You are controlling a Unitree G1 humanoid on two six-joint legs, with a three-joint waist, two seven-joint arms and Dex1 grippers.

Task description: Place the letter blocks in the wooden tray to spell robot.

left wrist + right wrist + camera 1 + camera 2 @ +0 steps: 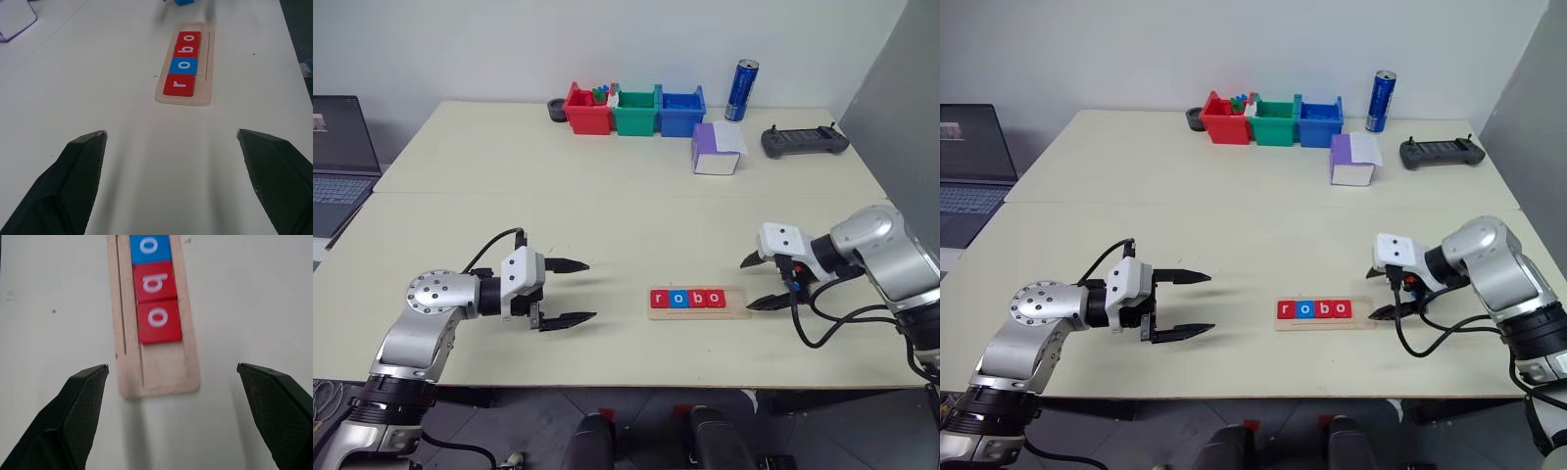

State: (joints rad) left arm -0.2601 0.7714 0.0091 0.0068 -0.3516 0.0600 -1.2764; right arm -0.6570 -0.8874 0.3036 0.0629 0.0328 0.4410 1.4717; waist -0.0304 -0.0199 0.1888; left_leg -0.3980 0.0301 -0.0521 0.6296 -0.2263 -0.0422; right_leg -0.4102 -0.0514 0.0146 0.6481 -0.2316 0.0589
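Observation:
The wooden tray (735, 300) lies near the table's front edge, between my two grippers. Several letter blocks (687, 299) sit in it side by side: a red r, a blue o, a red b and a red o (158, 319). The tray's right end slot (164, 364) is bare wood. My right gripper (746, 285) hangs open just right of that end, pointing down at it, with nothing between its fingers. My left gripper (591, 290) stands open and empty to the left of the tray, pointing toward it. A small blurred blue thing (183, 2) shows past the tray's far end; I cannot tell what it is.
Red (587, 113), green (636, 114) and blue (682, 114) bins stand in a row at the back. A blue can (741, 90), a white-and-purple box (717, 149) and a dark controller (805, 140) are at the back right. A laptop (337, 166) sits far left.

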